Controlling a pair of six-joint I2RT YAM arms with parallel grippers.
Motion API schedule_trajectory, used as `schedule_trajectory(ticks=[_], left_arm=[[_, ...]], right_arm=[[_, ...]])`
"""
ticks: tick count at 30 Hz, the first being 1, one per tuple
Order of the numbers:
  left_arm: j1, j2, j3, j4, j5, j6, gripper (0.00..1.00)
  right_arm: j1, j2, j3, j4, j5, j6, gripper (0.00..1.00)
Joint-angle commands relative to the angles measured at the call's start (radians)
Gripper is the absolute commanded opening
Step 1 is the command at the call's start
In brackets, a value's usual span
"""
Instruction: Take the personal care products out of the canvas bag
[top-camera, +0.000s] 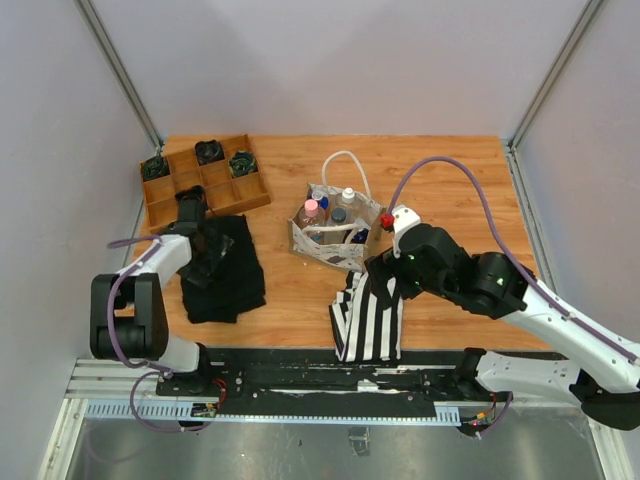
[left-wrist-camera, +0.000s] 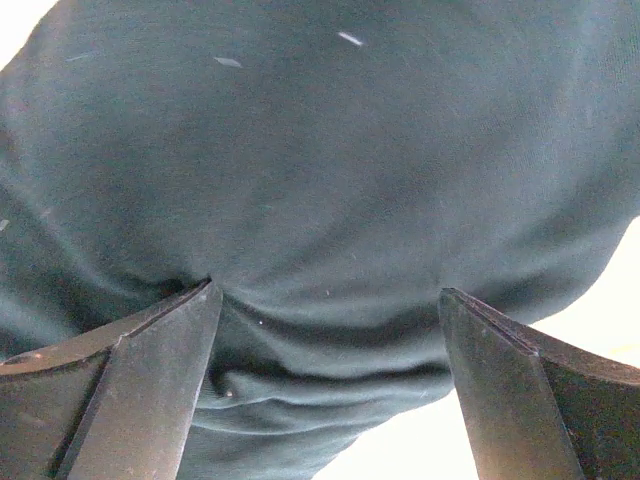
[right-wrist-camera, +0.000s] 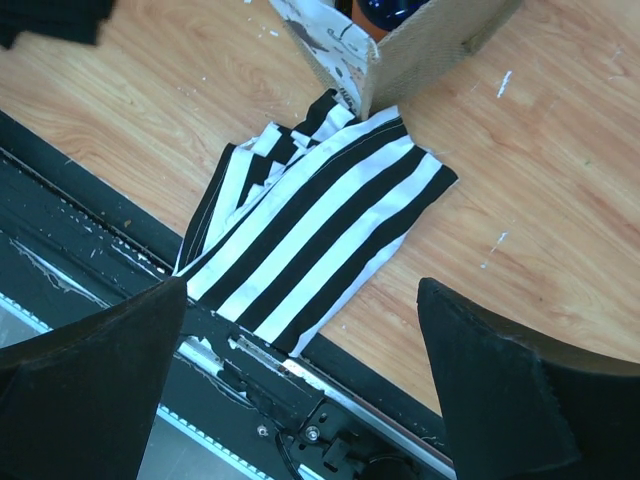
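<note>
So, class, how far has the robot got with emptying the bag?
Done: nothing; the bottles all stand in the bag. In hand: nothing; the right gripper is open over the striped cloth beside the bag, the left gripper open at the black cloth. Left: taking every bottle out.

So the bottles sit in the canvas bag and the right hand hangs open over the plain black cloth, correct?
No: the right hand hangs open over the black-and-white striped cloth, as the right wrist view shows. The bottles do sit in the canvas bag.
</note>
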Motion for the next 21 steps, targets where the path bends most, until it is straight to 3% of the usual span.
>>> schedule_trajectory(ticks=[1,7,11,14,18,21], left_arm=[[0.170,-0.076,-0.047,-0.203,-0.073,0.031,1.00],[0.360,-0.255,-0.027,-0.227,-0.131,0.076,1.00],[0.457,-0.299,0.051,-0.235,-0.088,0.152,0.96],[0.399,-0.373,0.070,-0.194,0.057,0.188,0.88],[0.209,-0.469,0.050,-0.178,0.043,0.132,0.99],[0.137,-0.445,0.017,-0.160,0.090,0.114,1.00]], right_arm=[[0.016,-0.051,-0.012,-0.024,0.085,0.006,0.98],[0.016,-0.051,-0.004,-0.026,0.089,0.002,0.98],[0.016,-0.053,0.003,-0.032,0.089,-0.002,0.98],[0.016,-0.048,-0.007,-0.023,0.094,-0.007,0.99],[0.016,-0.014,0.004,-0.012,0.085,-0.011,0.99],[0.016,0.011,0.012,0.001,0.075,-0.015,0.99]])
